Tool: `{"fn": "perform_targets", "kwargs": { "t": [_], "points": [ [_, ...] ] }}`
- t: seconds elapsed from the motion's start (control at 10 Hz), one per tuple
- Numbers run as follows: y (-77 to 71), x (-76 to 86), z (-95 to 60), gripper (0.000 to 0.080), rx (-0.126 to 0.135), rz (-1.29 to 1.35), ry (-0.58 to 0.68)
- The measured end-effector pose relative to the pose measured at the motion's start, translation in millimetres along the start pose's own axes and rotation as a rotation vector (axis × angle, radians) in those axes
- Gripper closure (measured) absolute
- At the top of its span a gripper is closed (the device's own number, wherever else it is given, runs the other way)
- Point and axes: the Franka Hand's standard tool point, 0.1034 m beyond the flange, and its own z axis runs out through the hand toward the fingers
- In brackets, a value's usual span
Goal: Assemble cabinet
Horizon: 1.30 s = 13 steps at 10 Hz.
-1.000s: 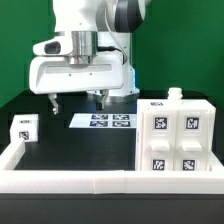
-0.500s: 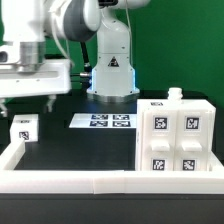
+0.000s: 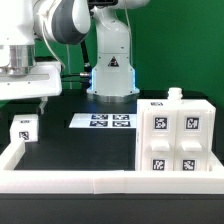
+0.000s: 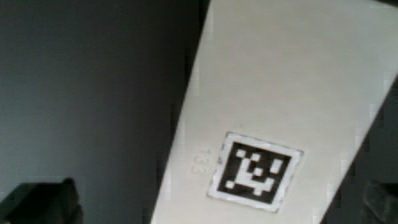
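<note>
The cabinet (image 3: 175,140) body stands upright at the exterior frame's lower right, its four-tagged face toward the camera. At upper left the gripper (image 3: 24,98) hangs empty, fingers apart, over a small tagged panel (image 3: 24,128) — a long strip in the wrist view.

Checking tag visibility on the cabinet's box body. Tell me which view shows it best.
The exterior view. The cabinet body stands whole at the exterior view's right, four tags on its near face. The wrist view shows none of it, only a close white panel with one tag.
</note>
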Motion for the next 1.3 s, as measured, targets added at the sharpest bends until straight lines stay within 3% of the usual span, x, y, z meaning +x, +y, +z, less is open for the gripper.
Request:
{"fn": "perform_targets", "kwargs": {
  "t": [0.3,0.8,1.3],
  "points": [
    [-11.5,13.7,2.6,0.0002,0.008,0.022,-0.002],
    [-16.0,4.1,18.6,0.0002,0.020,0.005,-0.015],
    [-23.0,-10.7,32.5,0.0002,0.004,-0.011,-0.012]
  ]
}}
